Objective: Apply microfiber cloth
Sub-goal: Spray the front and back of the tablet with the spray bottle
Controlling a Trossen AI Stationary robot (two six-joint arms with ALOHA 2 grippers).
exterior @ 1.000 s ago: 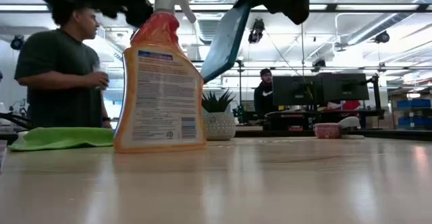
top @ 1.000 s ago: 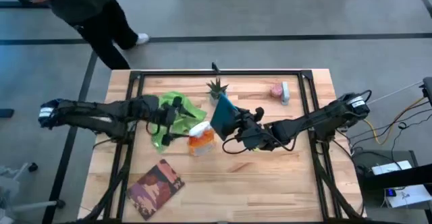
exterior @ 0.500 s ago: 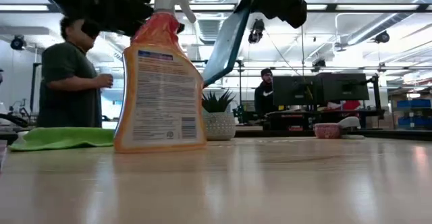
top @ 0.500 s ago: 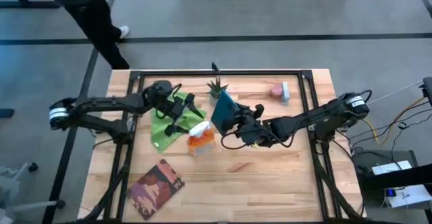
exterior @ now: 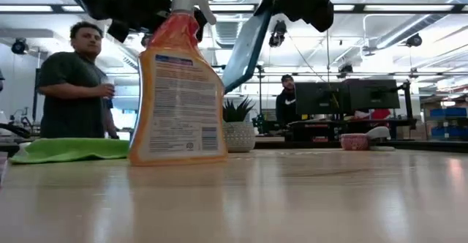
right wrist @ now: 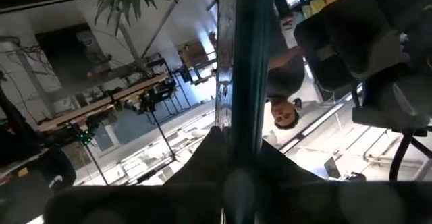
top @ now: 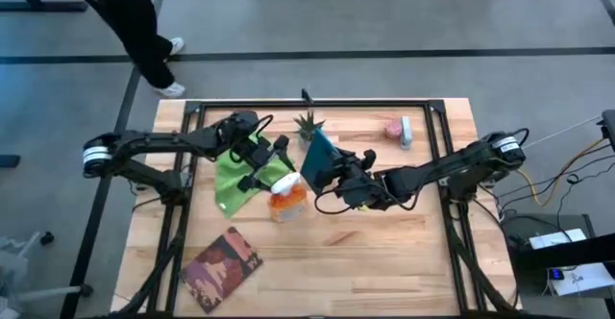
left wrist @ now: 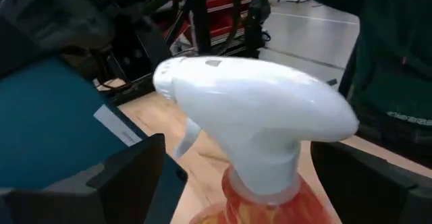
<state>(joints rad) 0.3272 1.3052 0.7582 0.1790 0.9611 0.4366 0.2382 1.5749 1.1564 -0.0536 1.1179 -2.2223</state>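
Note:
The lime-green microfiber cloth [top: 233,180] lies flat on the table, partly under my left arm; the low view shows the cloth [exterior: 69,149] at the left. My left gripper [top: 276,160] is open above its right edge, one finger on either side of the white head [left wrist: 250,109] of the orange spray bottle [top: 286,199], with gaps showing. My right gripper [top: 338,173] is shut on a dark teal tablet [top: 317,160], held up in the air right of the bottle. My right gripper pinches the tablet between its two fingers [right wrist: 226,173] at the tablet's right, upper edge [right wrist: 241,126]. The fingers come from the table's right. The tablet [exterior: 245,42] is lifted clear and slants steeply, its free end down toward the bottle.
A small potted plant [top: 307,125] stands behind the tablet, and a pink and white object [top: 397,130] lies at the far right. A patterned book [top: 223,261] lies near the front left. Black frame rails [top: 307,102] run around the table. A person [top: 125,12] walks beyond the far left corner.
My left gripper has moved from over the cloth toward the table's right, to the spray bottle's head. The cloth stays on the table. My right gripper has kept the tablet raised in the same place.

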